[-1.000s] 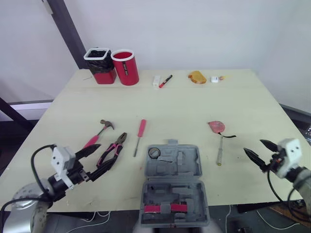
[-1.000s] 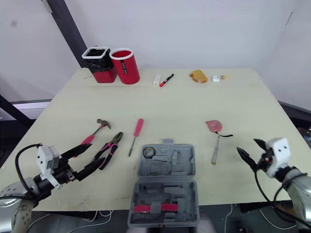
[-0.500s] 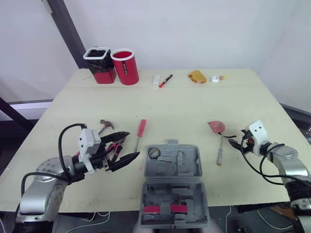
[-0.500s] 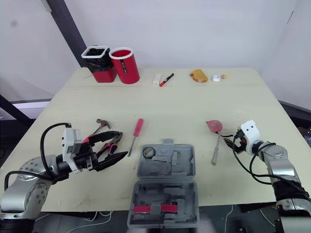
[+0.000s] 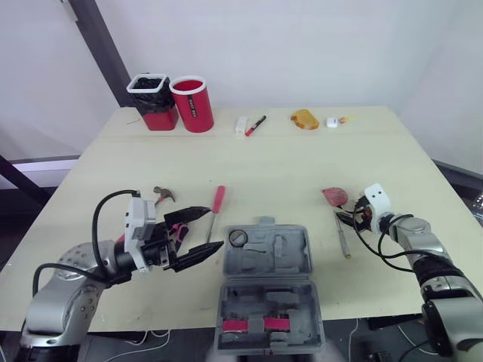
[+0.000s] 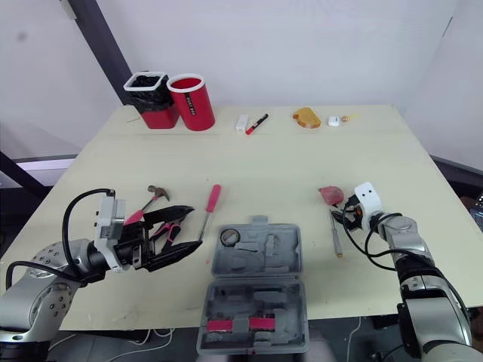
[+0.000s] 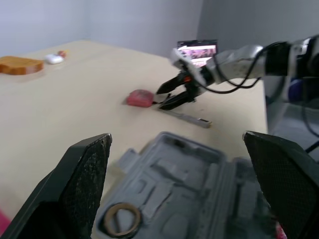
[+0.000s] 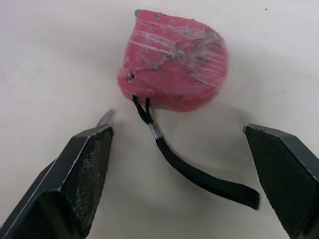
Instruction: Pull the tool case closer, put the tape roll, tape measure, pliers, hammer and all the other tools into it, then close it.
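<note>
A pale wooden table (image 5: pixel 302 158) is seen from above. At the lower centre of the frame a grey tool case (image 5: pixel 290 258) lies open, and a tape roll (image 5: pixel 239 237) sits in the upper left corner of its far half. Right of centre lies a red tape measure (image 5: pixel 335 196). The right gripper (image 5: pixel 346 219) is just below and to the right of it, fingers spread apart and holding nothing. In the right wrist view the tape measure (image 8: pixel 174 74) lies just past the fingertips and centred between them, not touching. Its black wrist strap (image 8: pixel 199 179) trails back into the open gap. A slim silver tool (image 5: pixel 343 237) lies beside the gripper, running down the frame. The right arm is plainly the nearer one, so the likely next move is a short reach forward to close on the tape measure's rounded body. On the left, the left gripper (image 5: pixel 215 228) is also spread open and empty. It points right toward the case, above pink-handled pliers (image 5: pixel 179 228). A hammer (image 5: pixel 161 194) and a red screwdriver (image 5: pixel 217 202) lie just above it in the frame.
</note>
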Available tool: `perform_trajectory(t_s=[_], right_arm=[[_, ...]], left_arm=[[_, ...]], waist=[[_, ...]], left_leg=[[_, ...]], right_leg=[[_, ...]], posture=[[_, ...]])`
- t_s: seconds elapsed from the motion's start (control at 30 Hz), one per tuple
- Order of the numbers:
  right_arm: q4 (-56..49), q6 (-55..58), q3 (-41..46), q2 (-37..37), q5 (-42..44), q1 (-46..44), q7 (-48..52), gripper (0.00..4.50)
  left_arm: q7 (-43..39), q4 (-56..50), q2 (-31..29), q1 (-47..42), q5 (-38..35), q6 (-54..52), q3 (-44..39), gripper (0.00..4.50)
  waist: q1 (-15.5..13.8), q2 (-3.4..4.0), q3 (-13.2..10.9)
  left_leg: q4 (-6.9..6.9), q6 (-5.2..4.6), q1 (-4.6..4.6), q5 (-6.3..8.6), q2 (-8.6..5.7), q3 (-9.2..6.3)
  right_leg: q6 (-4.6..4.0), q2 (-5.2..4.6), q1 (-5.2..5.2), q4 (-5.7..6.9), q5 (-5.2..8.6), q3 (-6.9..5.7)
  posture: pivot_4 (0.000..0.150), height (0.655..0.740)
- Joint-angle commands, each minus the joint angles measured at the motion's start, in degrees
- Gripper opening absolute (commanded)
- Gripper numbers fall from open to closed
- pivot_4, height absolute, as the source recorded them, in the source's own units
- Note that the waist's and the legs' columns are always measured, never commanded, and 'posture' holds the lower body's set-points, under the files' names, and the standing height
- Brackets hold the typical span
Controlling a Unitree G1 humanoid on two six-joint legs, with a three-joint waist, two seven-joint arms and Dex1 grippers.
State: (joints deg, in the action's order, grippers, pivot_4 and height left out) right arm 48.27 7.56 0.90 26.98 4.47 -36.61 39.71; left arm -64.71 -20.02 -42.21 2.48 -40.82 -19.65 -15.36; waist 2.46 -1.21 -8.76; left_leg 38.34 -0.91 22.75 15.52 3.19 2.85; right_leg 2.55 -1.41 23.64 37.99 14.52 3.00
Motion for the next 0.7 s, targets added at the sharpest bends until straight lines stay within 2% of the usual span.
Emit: perform_trajectory(t_s=[0.03,0.07,0.1,0.13,0.37,0.6,0.7], right_arm=[[0.0,1.2,0.9,-0.3,0.7,0.2,0.6,4.39],[-0.3,0.7,0.8,-0.4,0.8,0.5,0.9,4.39],[-0.5,0.4,0.7,-0.5,0.7,0.9,1.0,3.87],[-0.4,0.1,0.6,-0.6,0.5,1.1,0.8,3.65],[-1.0,-2.0,0.0,-1.5,-0.2,1.4,0.1,0.03],[-1.7,-2.0,0.0,-2.1,-0.3,1.9,-0.4,0.03],[-5.2,-1.2,1.5,-0.9,0.7,3.7,-0.8,0.03]], left_arm=[[-0.2,-2.4,-0.8,0.1,-1.5,-0.2,-1.5,4.5],[-0.1,-2.4,-0.8,0.0,-1.5,-0.3,-1.5,4.5],[0.0,-2.4,-0.8,-0.1,-1.4,-0.3,-1.4,4.5],[0.0,-2.3,-0.8,-0.3,-1.4,-0.3,-1.3,4.5],[-0.2,-1.2,-0.9,-1.4,-0.9,0.0,-1.0,4.5],[-0.6,-0.7,-0.9,-1.9,0.1,0.5,-0.6,4.5],[-0.7,-1.1,-0.7,-2.4,0.5,1.1,-0.2,4.5]], waist=[[0.0,0.0,0.0],[0.0,0.0,0.0],[0.0,0.0,0.0],[0.0,0.0,0.0],[0.0,0.0,0.0],[0.1,0.0,0.0],[0.0,0.0,0.0]], left_leg=[[0.0,0.0,0.0,0.0,0.0,0.0],[0.0,0.0,0.0,0.0,0.0,0.0],[0.01,0.0,0.0,0.0,0.0,0.0],[0.01,0.0,-0.01,0.0,0.0,0.0],[0.01,0.0,-0.01,0.0,0.0,0.0],[0.04,0.01,-0.03,0.0,0.0,0.02],[0.04,0.01,-0.02,0.0,0.0,0.0]], right_leg=[[0.0,0.0,0.0,0.0,0.0,0.0],[0.0,0.0,0.0,0.0,0.0,0.0],[0.0,0.0,0.0,0.0,0.0,0.0],[0.0,0.01,-0.01,0.0,0.0,0.0],[0.0,0.01,-0.01,0.0,0.0,0.0],[0.0,0.03,-0.02,0.01,-0.01,0.03],[0.0,0.03,-0.02,0.01,0.0,0.02]], posture=[[0.15,0.74],[0.15,0.74],[0.15,0.74],[0.15,0.74],[0.15,0.74],[0.15,0.74],[0.15,0.74]])
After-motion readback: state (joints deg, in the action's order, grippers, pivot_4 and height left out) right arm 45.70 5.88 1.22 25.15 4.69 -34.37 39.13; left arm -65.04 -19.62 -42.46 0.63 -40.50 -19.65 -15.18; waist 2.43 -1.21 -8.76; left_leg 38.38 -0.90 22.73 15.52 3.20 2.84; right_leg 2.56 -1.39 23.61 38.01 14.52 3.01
